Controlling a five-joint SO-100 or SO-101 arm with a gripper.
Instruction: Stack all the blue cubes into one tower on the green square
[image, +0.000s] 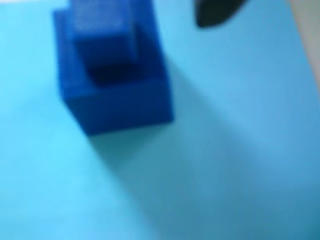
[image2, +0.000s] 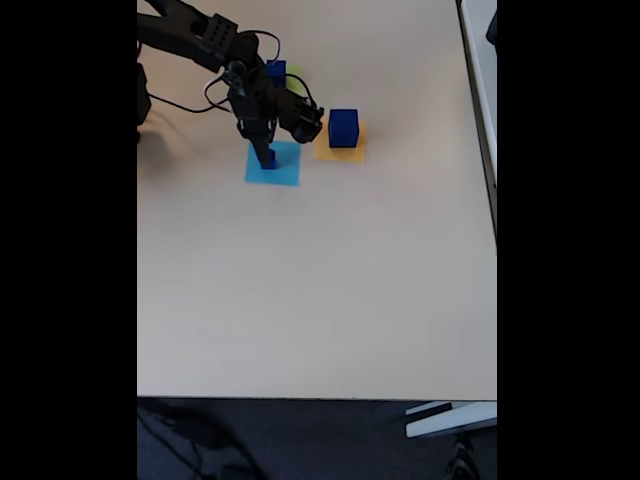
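Observation:
In the wrist view, blurred, a dark-blue cube (image: 117, 97) stands on the flat light-blue square (image: 210, 165) with a smaller blue cube (image: 102, 30) on top of it. One black fingertip (image: 217, 12) shows at the top right, apart from this pile. In the fixed view my gripper (image2: 264, 155) points down over the light-blue square (image2: 280, 172), with a bit of blue cube (image2: 269, 161) at its tip. A large blue cube (image2: 343, 128) sits on the orange-yellow square (image2: 340, 152). Another blue cube (image2: 276, 70) stands behind the arm by the green square (image2: 293, 78).
The arm (image2: 200, 35) reaches in from the upper left with loose cables around it. The beige table (image2: 320, 290) stretches bare toward the front edge. A gap and a second surface run along the right edge (image2: 478, 120).

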